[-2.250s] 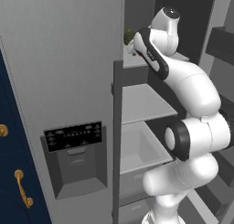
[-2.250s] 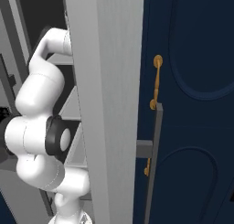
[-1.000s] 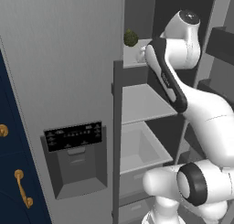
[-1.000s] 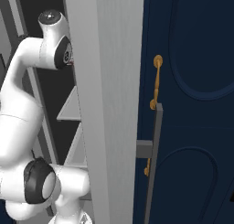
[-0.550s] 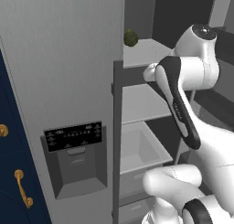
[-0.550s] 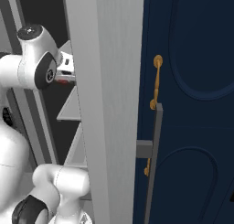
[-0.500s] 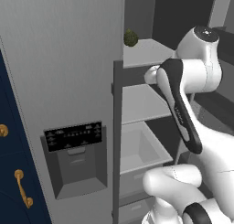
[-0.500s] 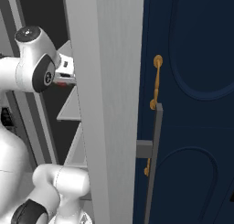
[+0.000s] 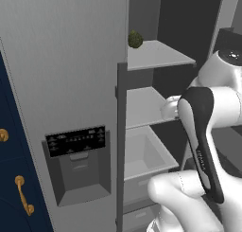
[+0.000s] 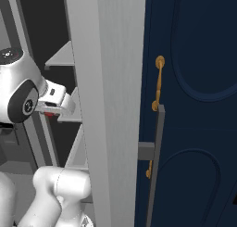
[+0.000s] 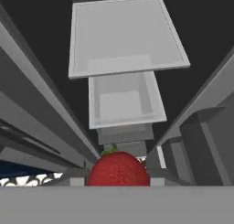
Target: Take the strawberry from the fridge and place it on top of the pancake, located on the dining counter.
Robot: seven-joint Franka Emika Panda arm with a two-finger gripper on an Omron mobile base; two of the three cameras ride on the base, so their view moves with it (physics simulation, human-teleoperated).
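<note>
The two-finger gripper [image 10: 52, 111] is sitting closed on the tiny bright red strawberry [image 11: 119, 169], which is showing at the bottom of the hand view between the jaws and as a red speck at the hand in the right base view. It is hanging in front of the open tall light grey fridge [image 9: 61, 75], looking down over a pale inner shelf [image 11: 125, 33] and a pale drawer bin [image 11: 124, 99] below it. A dark green bumpy ball [image 9: 135, 39] is resting on the top shelf [image 9: 158, 54], well apart from the hand, and the light grey door edge [image 10: 109, 105] is standing just beside the gripper.

Navy cabinets [image 10: 194, 105] with gold handles [image 10: 158, 82] flank the scene.
</note>
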